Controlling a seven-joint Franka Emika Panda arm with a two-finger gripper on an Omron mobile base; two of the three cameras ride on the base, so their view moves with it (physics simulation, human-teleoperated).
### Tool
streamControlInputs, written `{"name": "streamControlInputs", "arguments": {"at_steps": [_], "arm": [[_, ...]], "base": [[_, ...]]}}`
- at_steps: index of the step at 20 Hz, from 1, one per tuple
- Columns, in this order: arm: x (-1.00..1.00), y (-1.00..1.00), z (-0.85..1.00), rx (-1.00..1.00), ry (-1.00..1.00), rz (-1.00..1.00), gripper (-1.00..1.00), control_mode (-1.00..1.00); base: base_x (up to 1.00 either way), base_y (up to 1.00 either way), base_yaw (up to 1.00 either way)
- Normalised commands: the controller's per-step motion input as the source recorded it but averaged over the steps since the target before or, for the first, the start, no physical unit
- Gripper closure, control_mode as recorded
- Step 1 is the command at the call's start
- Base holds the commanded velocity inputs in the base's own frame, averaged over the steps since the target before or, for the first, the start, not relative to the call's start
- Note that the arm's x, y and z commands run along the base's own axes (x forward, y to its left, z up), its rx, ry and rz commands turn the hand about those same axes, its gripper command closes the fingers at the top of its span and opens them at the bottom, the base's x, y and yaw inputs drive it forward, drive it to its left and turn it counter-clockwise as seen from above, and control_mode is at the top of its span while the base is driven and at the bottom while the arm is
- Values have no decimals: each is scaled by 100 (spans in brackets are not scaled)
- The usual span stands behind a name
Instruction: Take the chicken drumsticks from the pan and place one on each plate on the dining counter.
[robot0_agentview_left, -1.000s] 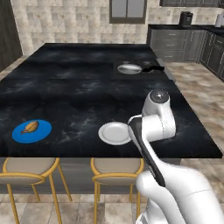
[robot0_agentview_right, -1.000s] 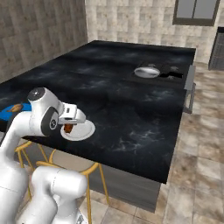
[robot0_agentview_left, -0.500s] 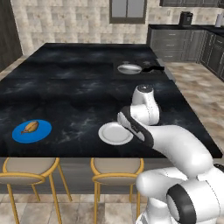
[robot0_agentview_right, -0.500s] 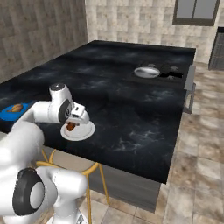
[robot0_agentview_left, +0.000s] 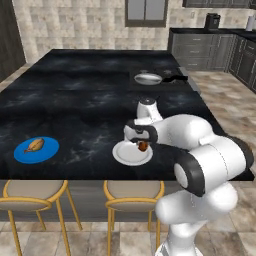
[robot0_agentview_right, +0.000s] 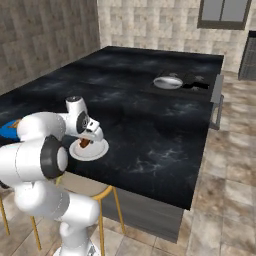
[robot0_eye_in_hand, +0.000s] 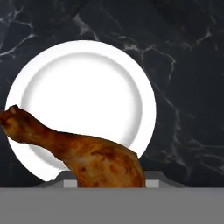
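I hover my gripper (robot0_agentview_left: 142, 145), clenched on the second drumstick (robot0_eye_in_hand: 78, 153), above the white plate (robot0_eye_in_hand: 83, 92) mid-frame (its centre bare); lower straight, then release gently.

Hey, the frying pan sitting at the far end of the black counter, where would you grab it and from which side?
Judging by its pose, take the pan by its long black handle, coming down from above. The handle juts sideways from the shallow round bowl toward the counter's right edge, giving a narrow bar for two fingers; the bowl looks too wide.
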Motion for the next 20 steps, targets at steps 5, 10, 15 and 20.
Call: {"name": "streamControlInputs", "arguments": {"at_steps": [5,10,15,20], "arm": [[63,10,-71,0,10,-8,100,-100],[54,0,-70,0,8,-7,100,-100],[51,2,-52,0,6,-7,100,-100],[43,37,-38,0,6,-14,-100,-100]], "base": [[0,0,0],[0,0,0],[0,0,0],[0,0,0]]}}
